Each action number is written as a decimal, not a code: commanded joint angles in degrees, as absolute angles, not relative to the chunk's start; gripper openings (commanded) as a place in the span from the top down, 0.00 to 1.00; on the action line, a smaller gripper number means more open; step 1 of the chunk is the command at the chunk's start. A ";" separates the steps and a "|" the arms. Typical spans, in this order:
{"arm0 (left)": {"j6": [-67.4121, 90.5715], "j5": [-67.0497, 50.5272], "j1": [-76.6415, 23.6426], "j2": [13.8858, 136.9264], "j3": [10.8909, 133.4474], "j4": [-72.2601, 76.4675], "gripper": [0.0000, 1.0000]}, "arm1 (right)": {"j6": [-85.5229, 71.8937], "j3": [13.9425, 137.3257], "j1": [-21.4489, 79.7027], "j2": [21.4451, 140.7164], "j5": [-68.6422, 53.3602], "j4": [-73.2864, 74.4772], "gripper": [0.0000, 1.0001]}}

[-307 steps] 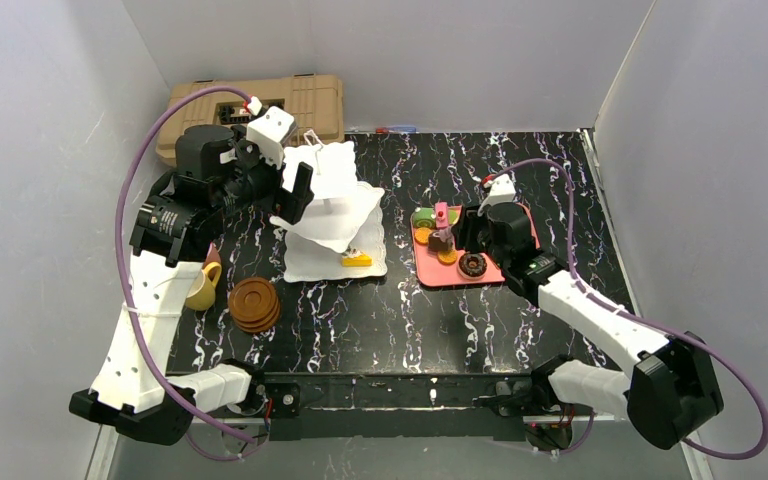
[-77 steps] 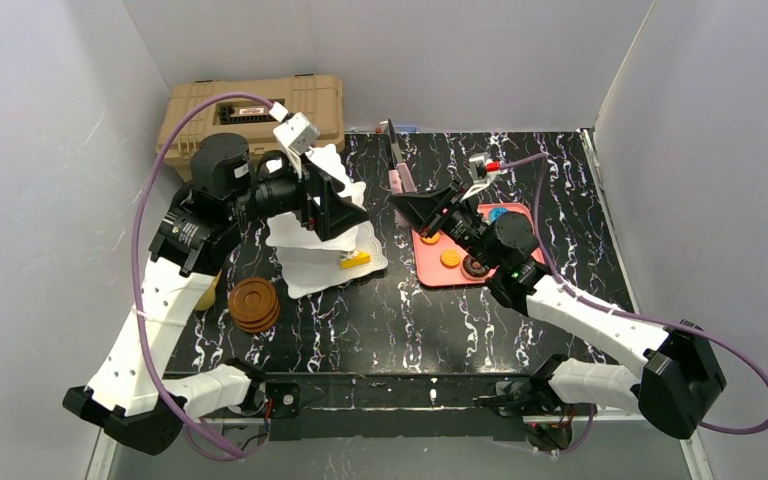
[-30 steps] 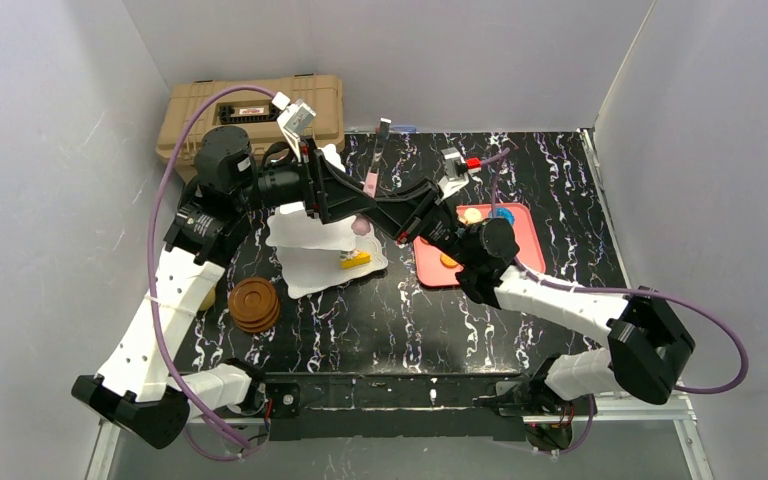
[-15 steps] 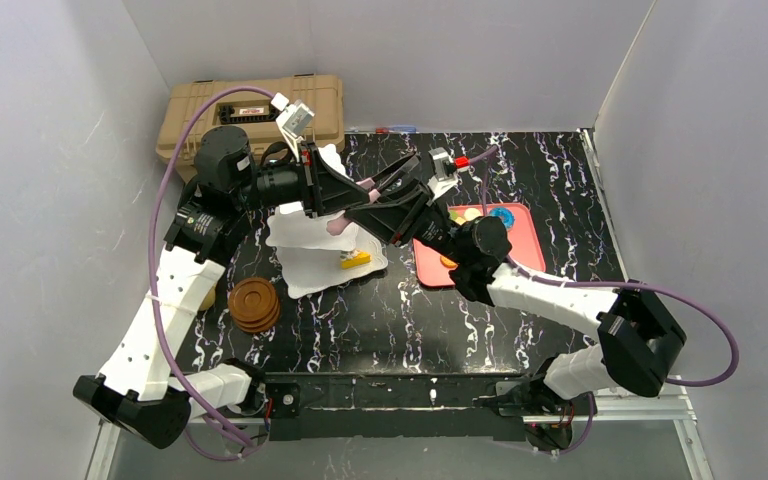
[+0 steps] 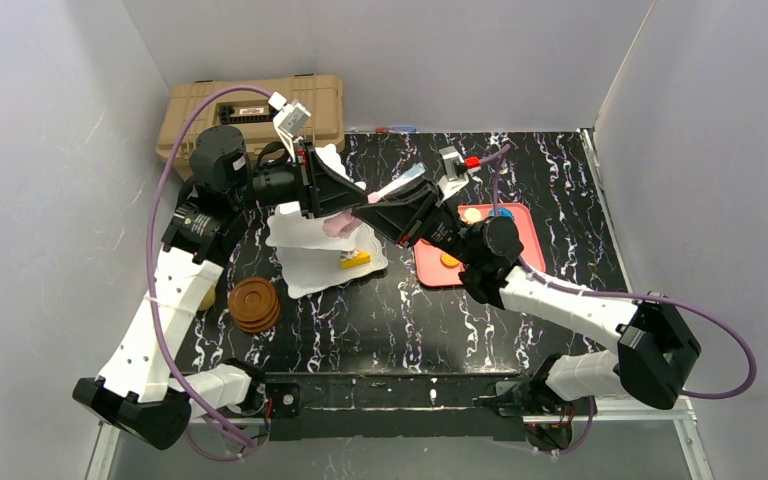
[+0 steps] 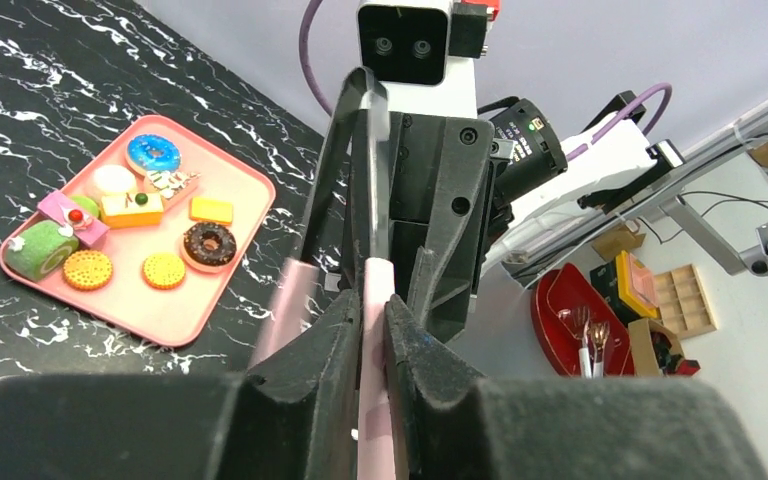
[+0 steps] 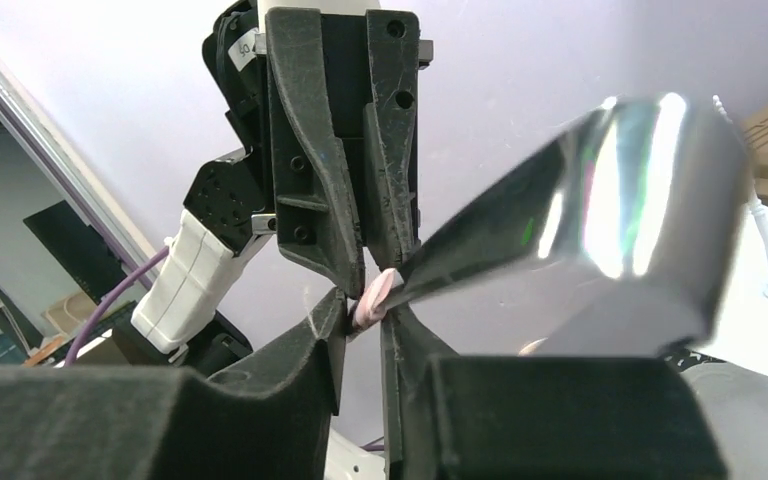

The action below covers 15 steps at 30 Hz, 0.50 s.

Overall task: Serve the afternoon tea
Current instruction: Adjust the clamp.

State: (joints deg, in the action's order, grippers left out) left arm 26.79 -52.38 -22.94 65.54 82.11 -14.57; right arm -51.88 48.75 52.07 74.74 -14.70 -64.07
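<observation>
**A shared grip, risky to break**

My left hand (image 6: pixel 370 305) and right hand (image 7: pixel 363 312) are both pinched tight on the pink-handled server (image 5: pixel 400 186), above the tiered stand (image 5: pixel 305 268). The pastries (image 6: pixel 132 208) lie on the tray (image 6: pixel 180 315). If either hand lets go unevenly, the server could drop and strike the stand.

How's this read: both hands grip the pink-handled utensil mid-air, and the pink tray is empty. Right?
Not empty. The left wrist view shows the pink tray loaded with toy pastries. The rest stands: the left hand and the right hand both grip the pink-handled utensil mid-air.
</observation>
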 commanded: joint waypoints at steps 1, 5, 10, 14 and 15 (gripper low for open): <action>27.08 -56.43 -22.70 63.45 82.41 -15.80 0.84 | -50.82 49.68 51.03 73.48 -12.24 -67.87 0.77; 26.92 -57.81 -22.61 62.99 82.28 -16.61 0.77 | -50.64 49.86 50.72 73.33 -11.95 -68.21 0.87; 22.85 -56.81 -22.15 62.06 84.72 -20.49 0.24 | -48.96 50.01 50.18 71.94 -11.93 -66.23 0.91; 17.13 -58.77 -21.19 61.36 87.58 -28.64 0.20 | -48.64 50.36 48.62 70.13 -12.75 -64.79 0.91; 15.81 -59.39 -20.99 61.16 87.80 -30.62 0.20 | -48.68 50.69 48.29 69.84 -13.37 -64.46 0.91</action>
State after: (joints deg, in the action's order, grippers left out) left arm 22.09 -55.11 -21.89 63.75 84.31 -21.87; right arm -50.50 48.75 49.80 73.49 -13.37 -62.83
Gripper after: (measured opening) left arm 0.796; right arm 0.133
